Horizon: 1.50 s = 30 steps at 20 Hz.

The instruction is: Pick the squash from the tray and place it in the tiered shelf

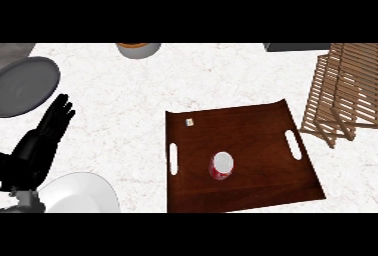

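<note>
My left hand (pixel 46 131) rests at nine o'clock, fingers straight, released, holding nothing. Tray (pixel 244 195) at centre carries only a small red-and-white can (pixel 222 165) and a tiny white cube; no squash visible on it. Tiered shelf (pixel 347 90) at two o'clock. Right hand not in view. Judged: pick not begun; next, locate the squash.
</note>
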Available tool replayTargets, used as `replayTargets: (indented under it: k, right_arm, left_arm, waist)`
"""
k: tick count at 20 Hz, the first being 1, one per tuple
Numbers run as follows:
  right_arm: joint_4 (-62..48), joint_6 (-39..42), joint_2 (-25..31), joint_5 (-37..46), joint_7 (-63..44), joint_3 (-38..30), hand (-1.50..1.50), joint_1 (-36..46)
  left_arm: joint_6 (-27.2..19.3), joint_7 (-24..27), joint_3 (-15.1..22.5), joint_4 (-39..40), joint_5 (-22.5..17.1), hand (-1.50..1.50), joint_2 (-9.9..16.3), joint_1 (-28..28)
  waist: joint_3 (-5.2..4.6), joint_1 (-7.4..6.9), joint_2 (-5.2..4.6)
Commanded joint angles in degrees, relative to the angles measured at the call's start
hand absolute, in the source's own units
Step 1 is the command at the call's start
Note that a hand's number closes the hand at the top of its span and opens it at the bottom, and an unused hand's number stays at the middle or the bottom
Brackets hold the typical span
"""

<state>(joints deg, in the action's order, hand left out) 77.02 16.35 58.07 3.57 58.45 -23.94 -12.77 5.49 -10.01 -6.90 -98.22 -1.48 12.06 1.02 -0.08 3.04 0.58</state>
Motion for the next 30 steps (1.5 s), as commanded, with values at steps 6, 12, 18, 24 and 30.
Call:
replayTargets:
  k: [6,12,18,24,30]
  right_arm:
    - [1.34,15.64,7.81,-15.87,0.01,-4.22,1.50,-0.35]
    - [3.81,18.78,9.85,-25.99,-10.44,-1.31,1.50,2.93]
    - [6.77,29.56,5.86,-48.78,-24.06,8.99,1.50,2.51]
    - [8.90,8.99,17.23,-35.88,-26.21,-6.22,1.50,12.00]
    - [10.59,-4.01,13.80,-17.22,-17.00,0.32,1.50,15.72]
  left_arm:
    - [0.12,0.07,1.58,0.73,0.91,0.00,-0.86,1.94]
    - [0.04,1.35,2.35,3.34,1.46,0.00,-1.88,3.55]
    - [0.97,-0.53,3.14,2.09,1.39,0.00,-1.04,5.07]
    - [0.62,-0.28,2.23,2.04,0.94,0.00,-1.22,3.19]
    - [0.21,-0.77,4.25,1.25,1.62,0.00,-2.80,4.96]
  waist:
    - [0.04,-2.28,-0.50]
    - [0.03,-3.18,-0.73]
    - [-0.08,-4.98,-1.18]
    - [-0.06,-3.78,0.12]
    - [0.18,-5.83,-1.23]
